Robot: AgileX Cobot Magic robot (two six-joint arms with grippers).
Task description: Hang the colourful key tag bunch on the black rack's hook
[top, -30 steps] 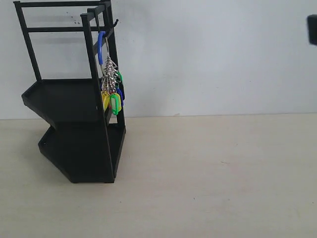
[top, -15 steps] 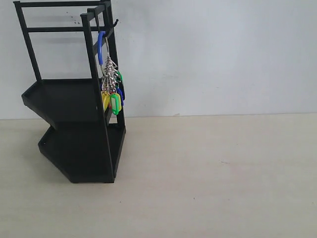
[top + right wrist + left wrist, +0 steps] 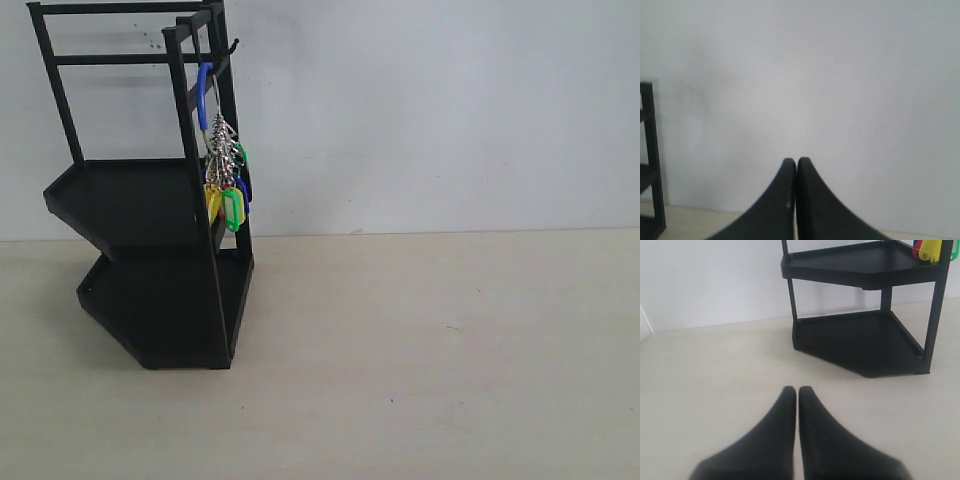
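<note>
The black rack (image 3: 150, 230) stands at the left of the exterior view. The colourful key tag bunch (image 3: 227, 185) hangs from the hook (image 3: 231, 46) on the rack's upper frame by its blue-sleeved loop (image 3: 203, 95). No gripper touches it, and neither gripper shows in the exterior view. My left gripper (image 3: 796, 390) is shut and empty, low over the table, with the rack (image 3: 860, 335) ahead and the tags (image 3: 931, 249) at the picture's edge. My right gripper (image 3: 796, 161) is shut and empty, facing the white wall, with a rack bar (image 3: 652, 155) at the side.
A pale wooden table (image 3: 420, 350) spreads in front of and to the right of the rack. A white wall (image 3: 430, 110) closes the back.
A dark gripper part at the exterior view's upper right edge one second ago has left the picture. The key tag bunch hangs in the same place on the hook.
</note>
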